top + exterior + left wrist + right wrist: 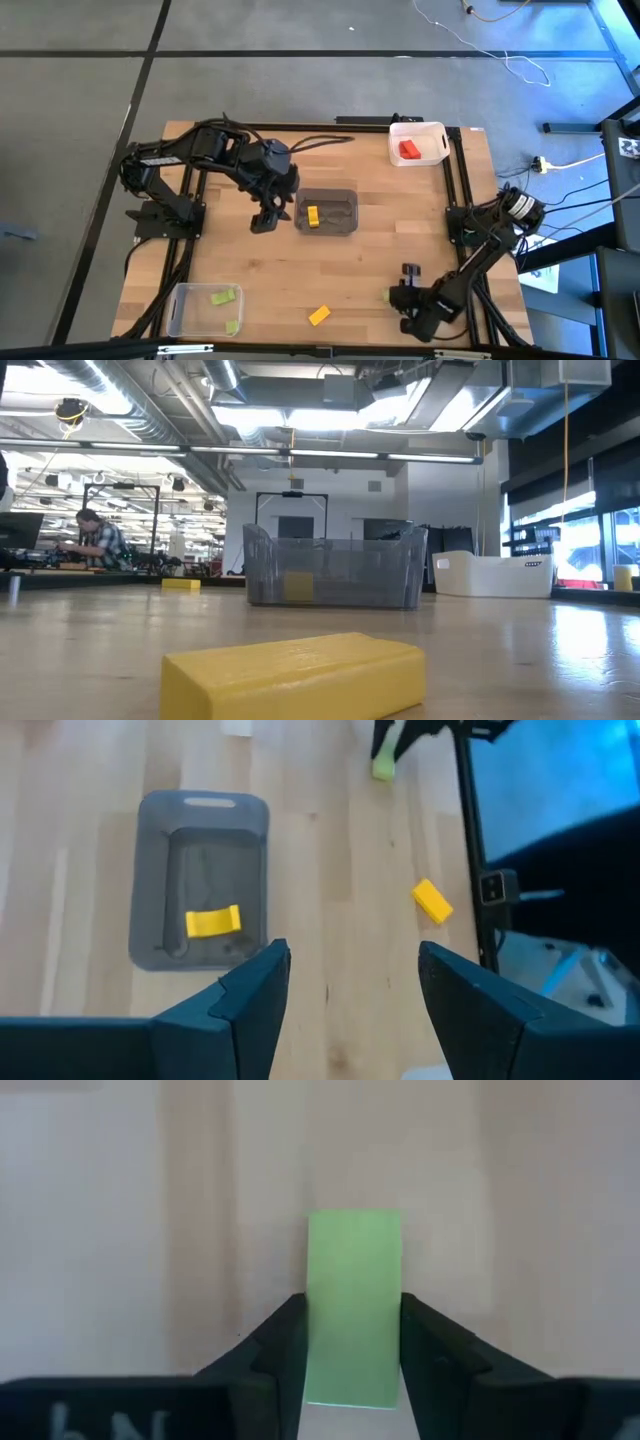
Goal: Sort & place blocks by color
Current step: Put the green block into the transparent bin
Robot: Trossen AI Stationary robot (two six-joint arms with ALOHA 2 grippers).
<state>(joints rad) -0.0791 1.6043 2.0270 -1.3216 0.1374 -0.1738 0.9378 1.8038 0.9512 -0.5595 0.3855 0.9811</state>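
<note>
right tool (352,1345) pinching a green block (354,1305) at the near counter (380,260) edge, seemingly flush; lift straight. left tool (352,985) spread beside grey bin (345,194).

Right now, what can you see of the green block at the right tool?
The green block is a plain light-green rectangular piece with a smooth matte face. It lies flat on the bare wood table, lengthwise between the right tool's two dark fingers, which sit against its long sides. Its near end is in view.
</note>
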